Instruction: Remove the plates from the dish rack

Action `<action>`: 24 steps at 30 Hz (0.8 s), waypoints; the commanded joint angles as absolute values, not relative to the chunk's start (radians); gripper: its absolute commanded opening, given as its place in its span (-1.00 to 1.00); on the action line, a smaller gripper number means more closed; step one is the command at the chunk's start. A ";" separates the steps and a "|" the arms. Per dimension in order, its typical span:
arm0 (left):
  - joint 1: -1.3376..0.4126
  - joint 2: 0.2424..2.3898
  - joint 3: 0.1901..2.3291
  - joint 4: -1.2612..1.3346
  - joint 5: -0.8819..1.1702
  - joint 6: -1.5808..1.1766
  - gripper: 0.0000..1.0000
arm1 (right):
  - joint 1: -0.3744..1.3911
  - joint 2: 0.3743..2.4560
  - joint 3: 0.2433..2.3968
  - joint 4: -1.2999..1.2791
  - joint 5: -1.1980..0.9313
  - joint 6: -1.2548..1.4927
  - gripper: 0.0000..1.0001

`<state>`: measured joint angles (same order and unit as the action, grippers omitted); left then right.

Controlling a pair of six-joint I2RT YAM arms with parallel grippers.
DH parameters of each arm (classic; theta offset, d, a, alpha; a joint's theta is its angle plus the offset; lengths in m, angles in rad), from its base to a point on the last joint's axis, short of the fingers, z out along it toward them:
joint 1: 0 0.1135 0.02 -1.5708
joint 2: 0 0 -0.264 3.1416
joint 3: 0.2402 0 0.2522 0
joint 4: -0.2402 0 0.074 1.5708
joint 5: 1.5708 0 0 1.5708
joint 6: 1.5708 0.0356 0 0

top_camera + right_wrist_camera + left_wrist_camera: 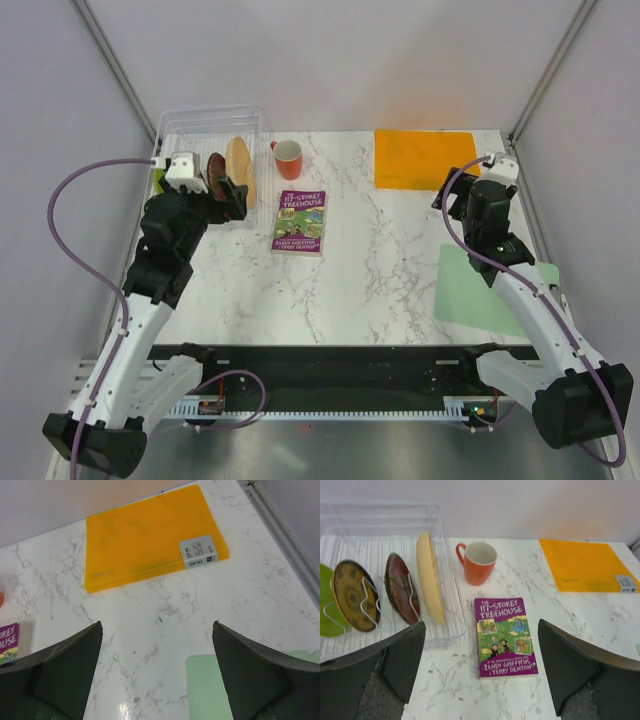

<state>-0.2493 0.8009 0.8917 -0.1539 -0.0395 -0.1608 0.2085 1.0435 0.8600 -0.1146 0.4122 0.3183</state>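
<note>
we see the marble table (pixel 370 270) with the clear rack (pixel 370 545) at its far left corner. four plates stand on edge in its slots: the big yellow plate (pixel 431 577) at the right end, then the red plate (pixel 400 587), the brown plate (pixel 354 596) and the green plate (pixel 326 600) at the left. an orange folder (pixel 150 535) and a green mat (pixel 210 685) lie on the right. a book (pixel 504 636) lies just right of the rack, with a mug (pixel 479 562) behind it. our left gripper (pixel 481 625) hangs near the rack, jaws spread wide and empty. the right gripper (pixel 157 625) is likewise spread and empty, between folder and mat.
</note>
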 commanded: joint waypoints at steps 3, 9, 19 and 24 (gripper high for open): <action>-0.245 0.919 1.037 -0.393 -0.265 -0.380 1.00 | 0.207 0.960 0.851 -0.129 0.246 0.465 0.96; -0.210 1.009 1.069 -0.255 -0.238 -0.260 1.00 | 0.206 1.058 0.883 -0.162 0.202 0.405 0.96; -0.215 1.388 1.265 -0.109 -0.419 -0.157 0.90 | 0.206 1.181 0.934 -0.216 0.181 0.347 0.96; -0.233 1.520 1.354 -0.035 -0.517 -0.089 0.86 | 0.207 1.221 0.934 -0.222 0.196 0.330 0.96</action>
